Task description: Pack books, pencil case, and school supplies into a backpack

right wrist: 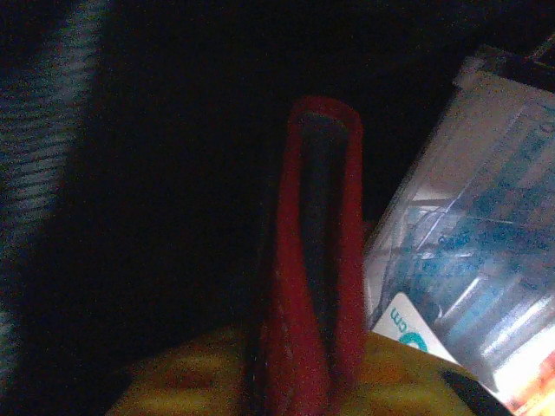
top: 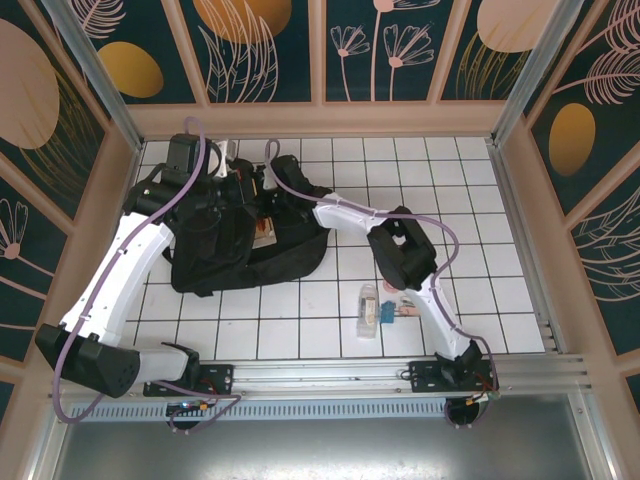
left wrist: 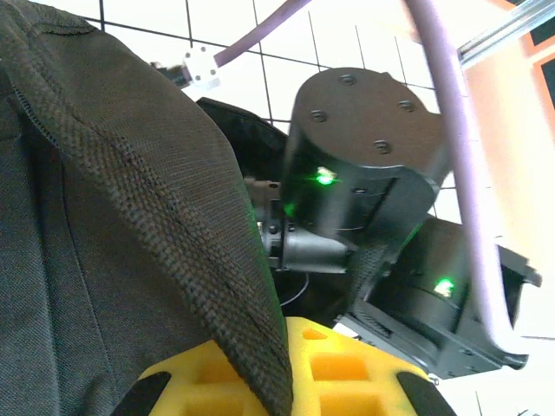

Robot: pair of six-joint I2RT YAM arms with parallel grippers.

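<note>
Pinching the backpack [left wrist: 130, 217] with the left claw [left wrist: 277, 381]; red-edged book [right wrist: 316, 260] stands within right claw [right wrist: 303, 386], grip unclear.

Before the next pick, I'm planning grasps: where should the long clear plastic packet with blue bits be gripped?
Across its narrow width at mid-length, from straight above: the long clear packet lies flat on the white tiled table, its length running near-to-far.

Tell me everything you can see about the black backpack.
The backpack is large, soft and black, made of coarse woven fabric, with a stitched seam and a zip line in the left wrist view. It lies slumped on the white tiled table, left of centre, its mouth open. The left tool pinches a fabric flap between its yellow fingers; the right arm reaches into the opening.
</note>
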